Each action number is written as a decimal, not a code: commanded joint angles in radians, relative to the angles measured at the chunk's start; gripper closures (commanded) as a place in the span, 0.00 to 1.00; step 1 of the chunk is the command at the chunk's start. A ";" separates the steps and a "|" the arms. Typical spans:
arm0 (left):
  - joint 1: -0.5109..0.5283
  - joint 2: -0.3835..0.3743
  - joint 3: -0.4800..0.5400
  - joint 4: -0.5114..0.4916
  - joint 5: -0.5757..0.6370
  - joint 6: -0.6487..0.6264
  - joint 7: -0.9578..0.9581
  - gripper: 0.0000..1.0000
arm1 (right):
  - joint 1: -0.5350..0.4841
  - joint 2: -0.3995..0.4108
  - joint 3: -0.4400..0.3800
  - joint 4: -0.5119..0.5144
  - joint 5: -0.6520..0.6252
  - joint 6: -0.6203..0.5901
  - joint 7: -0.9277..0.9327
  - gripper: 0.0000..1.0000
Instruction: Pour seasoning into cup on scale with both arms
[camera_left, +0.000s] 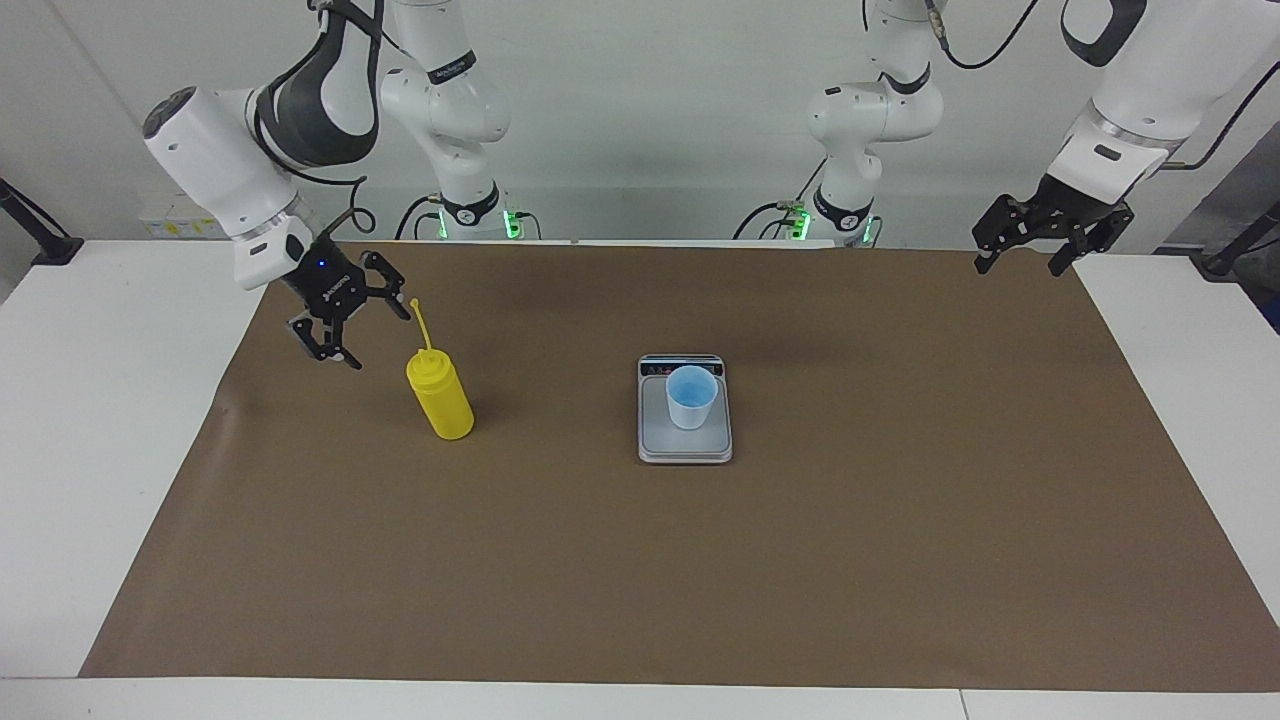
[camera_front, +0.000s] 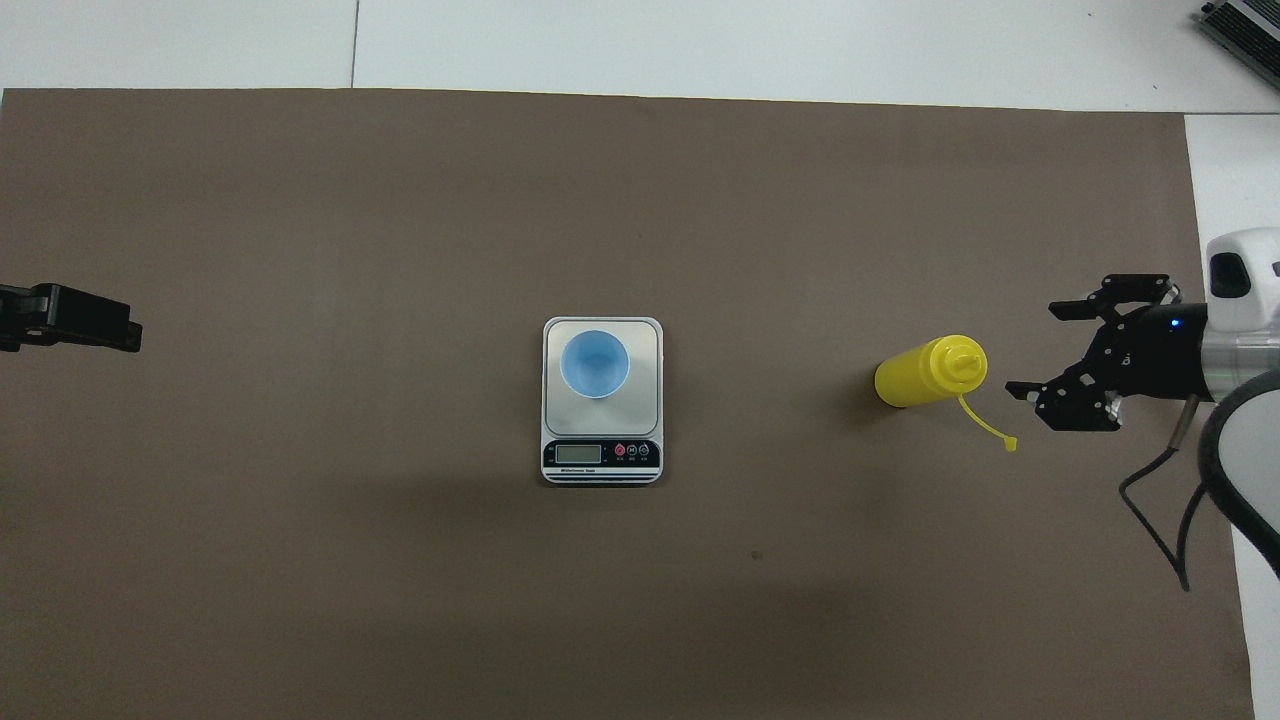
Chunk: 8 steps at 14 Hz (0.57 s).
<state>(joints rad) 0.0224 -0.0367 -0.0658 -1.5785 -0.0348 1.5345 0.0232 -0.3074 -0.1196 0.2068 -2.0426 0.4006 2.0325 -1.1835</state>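
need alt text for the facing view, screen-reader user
A yellow squeeze bottle stands upright on a brown mat, its cap strap sticking up; the right gripper hangs open in the air beside it, not touching. Mid-mat, a pale blue cup sits on a kitchen scale. The left gripper waits open above the mat's corner.

The seasoning (camera_left: 440, 400) – a bright yellow squeeze bottle with a cone nozzle – stands upright on the brown mat toward the right arm's end of the table, its thin cap strap (camera_left: 421, 323) sticking up from the top (cap off the nozzle). Well apart from it, mid-table, lies the flat silver-grey scale (camera_left: 685, 444), its dark display strip at the end nearer the robots; the small pale blue cup (camera_left: 691, 397) stands upright on its weighing plate
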 joint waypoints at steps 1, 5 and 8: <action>0.011 -0.029 -0.003 -0.035 -0.013 0.004 -0.008 0.00 | 0.060 0.024 0.003 0.126 -0.144 -0.087 0.271 0.00; 0.011 -0.029 -0.003 -0.035 -0.013 0.004 -0.008 0.00 | 0.154 0.034 0.006 0.228 -0.207 -0.170 0.604 0.00; 0.011 -0.029 -0.003 -0.035 -0.013 0.004 -0.008 0.00 | 0.191 0.078 0.006 0.340 -0.217 -0.239 0.920 0.00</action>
<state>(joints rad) 0.0224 -0.0367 -0.0658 -1.5785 -0.0348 1.5345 0.0232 -0.1275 -0.0998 0.2121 -1.8090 0.2111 1.8518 -0.4326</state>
